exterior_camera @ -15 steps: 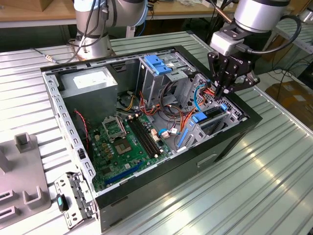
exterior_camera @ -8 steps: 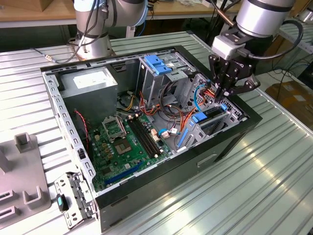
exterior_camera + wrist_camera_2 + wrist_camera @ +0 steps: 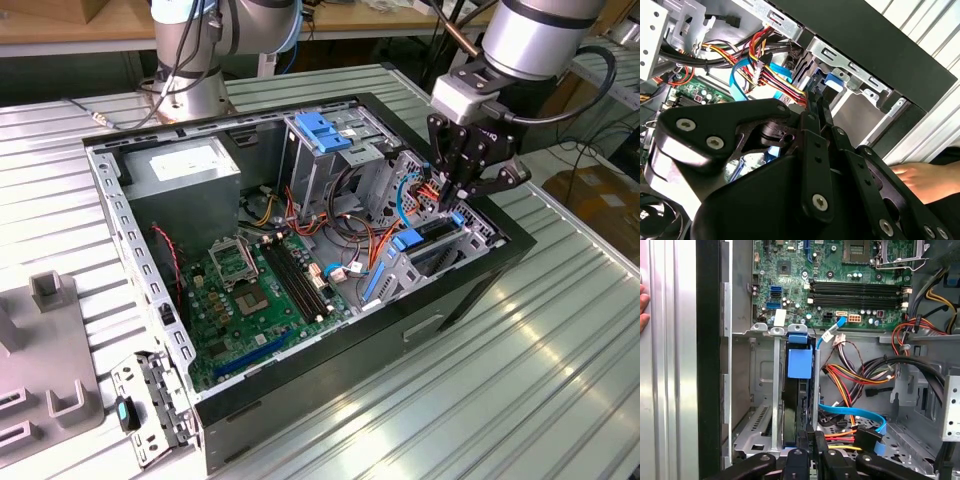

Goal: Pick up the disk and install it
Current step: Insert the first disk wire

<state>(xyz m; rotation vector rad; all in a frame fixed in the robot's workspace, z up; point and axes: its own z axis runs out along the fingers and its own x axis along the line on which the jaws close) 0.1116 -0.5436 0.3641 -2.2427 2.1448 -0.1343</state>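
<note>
One end effector (image 3: 462, 203) hung over the open computer case (image 3: 470, 290), clenched on the disk (image 3: 799, 390), which stood edge-up in its bay at the exterior view's right.

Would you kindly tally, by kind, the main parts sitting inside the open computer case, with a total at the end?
Power supply: 1
Motherboard: 1
Blue-topped drive cage: 1
Disk: 1
Total: 4
</note>
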